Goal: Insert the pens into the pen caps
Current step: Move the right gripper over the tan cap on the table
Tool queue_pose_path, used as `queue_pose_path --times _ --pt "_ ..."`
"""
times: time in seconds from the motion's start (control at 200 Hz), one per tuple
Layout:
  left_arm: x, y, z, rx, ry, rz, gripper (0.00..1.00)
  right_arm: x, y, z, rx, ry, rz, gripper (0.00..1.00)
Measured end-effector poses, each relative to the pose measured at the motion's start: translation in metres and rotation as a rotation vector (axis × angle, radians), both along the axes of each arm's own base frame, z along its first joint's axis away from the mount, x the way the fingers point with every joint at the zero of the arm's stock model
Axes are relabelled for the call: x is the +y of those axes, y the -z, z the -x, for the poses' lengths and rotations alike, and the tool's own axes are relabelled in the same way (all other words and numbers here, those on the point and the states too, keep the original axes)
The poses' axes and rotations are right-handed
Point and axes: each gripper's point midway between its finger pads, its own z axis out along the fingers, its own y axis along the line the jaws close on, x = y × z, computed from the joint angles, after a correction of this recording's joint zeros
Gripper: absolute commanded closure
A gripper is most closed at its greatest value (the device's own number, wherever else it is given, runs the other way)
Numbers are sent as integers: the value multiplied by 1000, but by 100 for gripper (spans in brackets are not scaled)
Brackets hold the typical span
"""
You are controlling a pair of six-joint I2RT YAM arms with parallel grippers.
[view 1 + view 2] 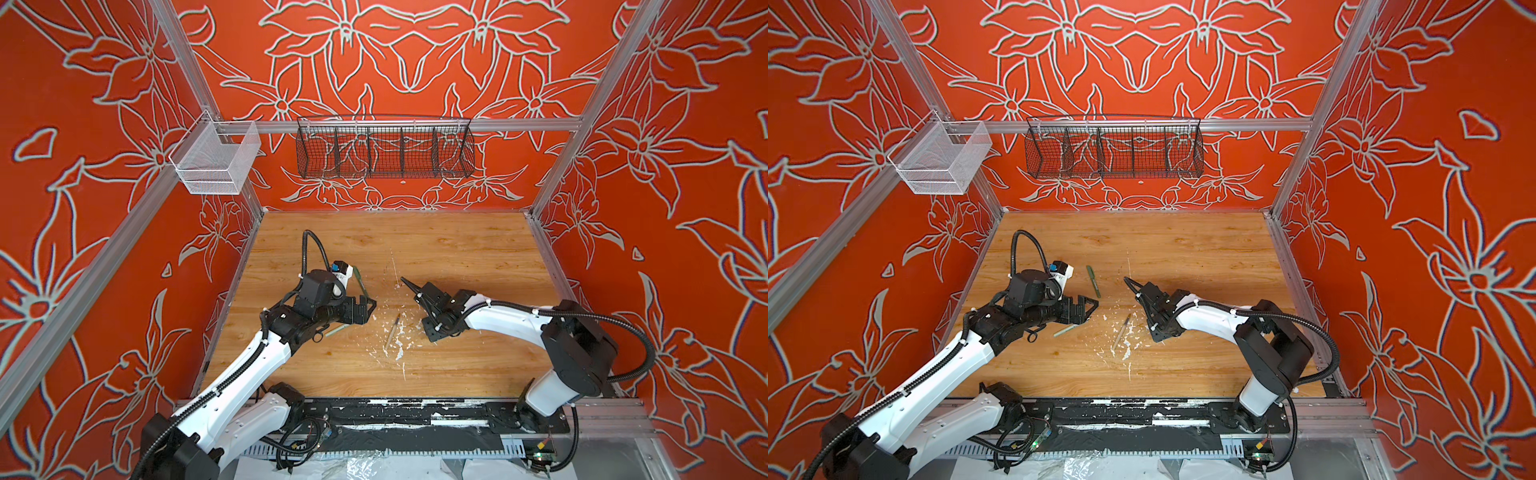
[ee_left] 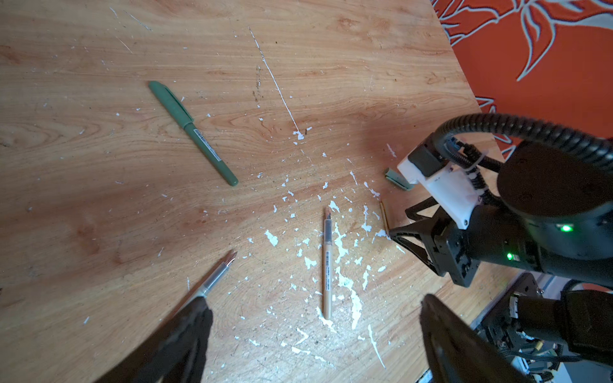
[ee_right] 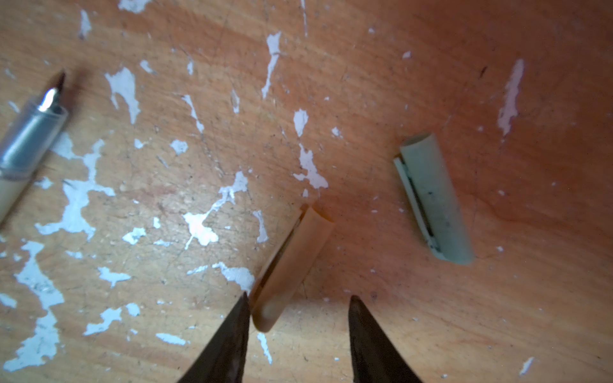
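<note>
The dark green pen (image 2: 192, 132) (image 1: 1093, 281) lies capped, far from both grippers. The pale green pen (image 2: 215, 278) (image 1: 1066, 330) lies uncapped, its rear hidden behind a finger of my left gripper (image 2: 316, 301) (image 1: 368, 309), which is open and empty above the table. The tan pen (image 2: 327, 265) (image 1: 392, 331) lies uncapped in the middle. My right gripper (image 3: 300, 296) (image 1: 409, 286) is closing low over the tan cap (image 3: 292, 265) (image 2: 384, 217). The cap's closed end rests against one finger; the other stands clear. The pale green cap (image 3: 434, 199) (image 2: 398, 179) lies just beside it.
White paint flecks (image 2: 341, 245) cover the middle of the wooden table (image 1: 457, 257). A black wire basket (image 1: 384, 151) hangs on the back rail and a white mesh basket (image 1: 216, 160) on the left rail. A black rail (image 1: 395, 411) runs along the front edge.
</note>
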Motion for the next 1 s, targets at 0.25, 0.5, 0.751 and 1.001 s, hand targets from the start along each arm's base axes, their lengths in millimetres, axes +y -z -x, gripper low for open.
queue_pose_path --times 0.25,0.5,0.751,1.001 --pt "-1 3 -2 4 10 -16 3 -27 5 0 9 65 13 52" --pt "-2 2 -5 -2 17 -29 3 -45 5 -3 20 142 -10 53" --pt "-4 7 -4 12 26 -49 3 -28 -8 12 43 213 -201 53" --pt "0 -2 0 -30 16 -51 3 2 -21 23 70 282 -423 48"
